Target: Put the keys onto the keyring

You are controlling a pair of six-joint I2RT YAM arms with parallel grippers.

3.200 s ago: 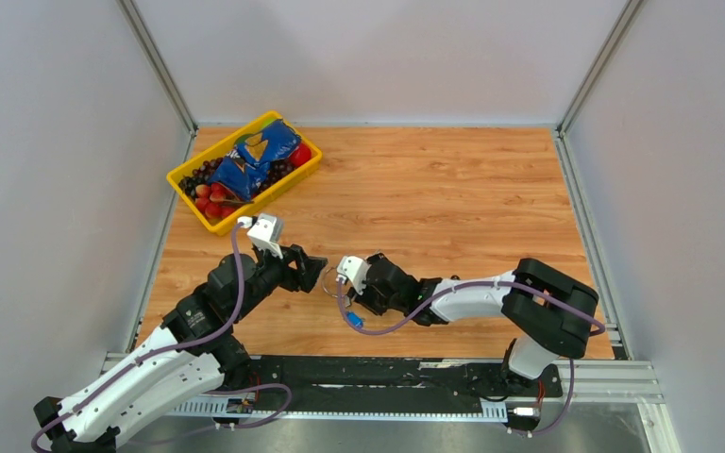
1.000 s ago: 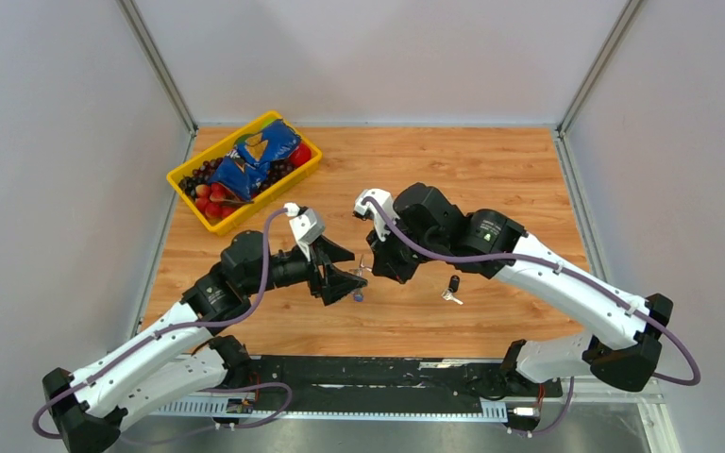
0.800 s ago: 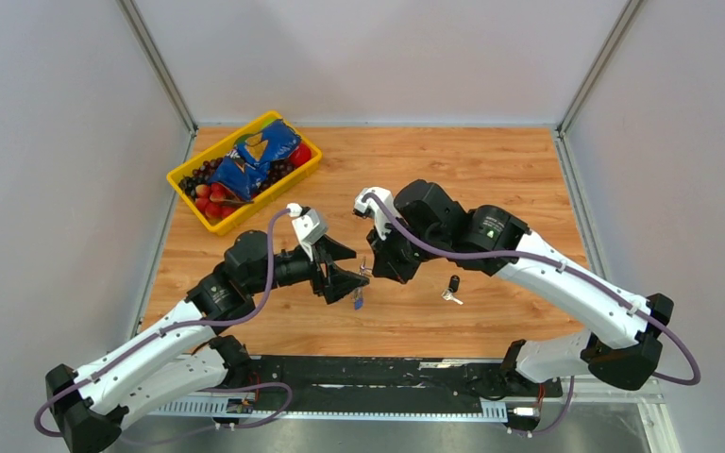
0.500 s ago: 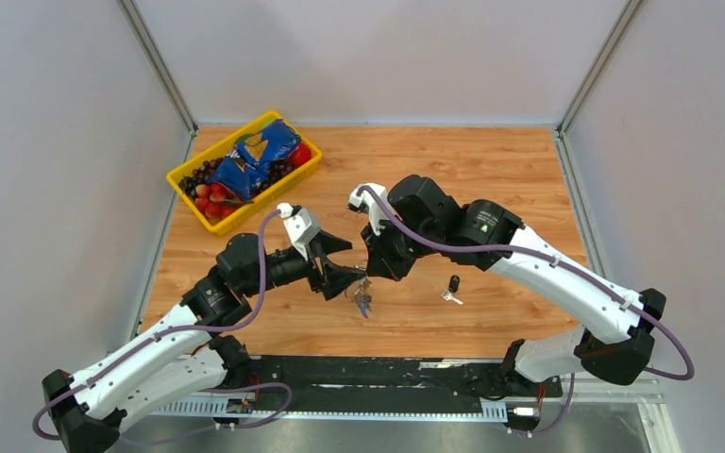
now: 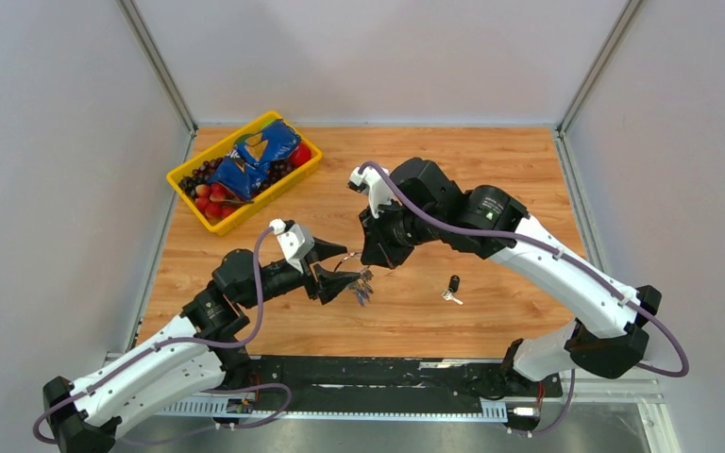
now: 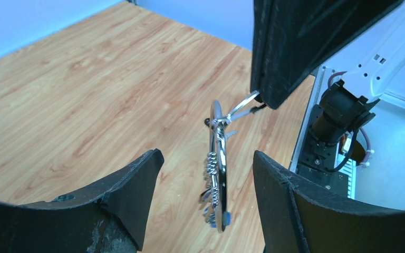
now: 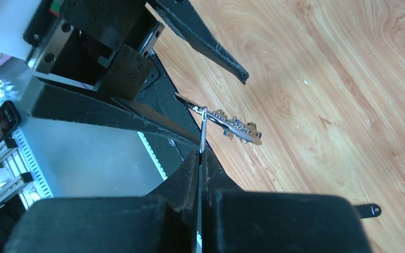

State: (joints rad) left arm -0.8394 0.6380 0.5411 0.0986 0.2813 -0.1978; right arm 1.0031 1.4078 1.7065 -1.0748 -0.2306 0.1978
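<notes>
The right hand (image 5: 374,261) has its fingers pressed together on a thin metal piece hooked to the keyring (image 5: 351,271), which it holds up above the counter (image 5: 491,179). In the right wrist view the closed fingers (image 7: 200,174) pinch that piece (image 7: 202,132) edge-on. A cluster of small silver keys (image 7: 237,128) sticks out sideways from its upper end. The left hand (image 5: 342,275) faces it from the left with its fingers apart, one on each side of the ring. In the left wrist view the ring (image 6: 220,158) stands edge-on in the gap between the two black fingers (image 6: 137,184), with wood showing on either side of it, so it touches neither. The keys (image 6: 211,184) bunch along its lower half and a bit of blue tag (image 6: 225,217) shows at the bottom. The right hand's dark finger (image 6: 295,47) comes down from above to the metal piece at the ring's top. To the right of both hands, apart from the ring, a black-headed key (image 5: 452,286) lies flat on the counter. At the far left corner sits a yellow basket (image 5: 192,205) holding a blue bag (image 5: 255,156) over red and dark fruit (image 5: 210,196).
</notes>
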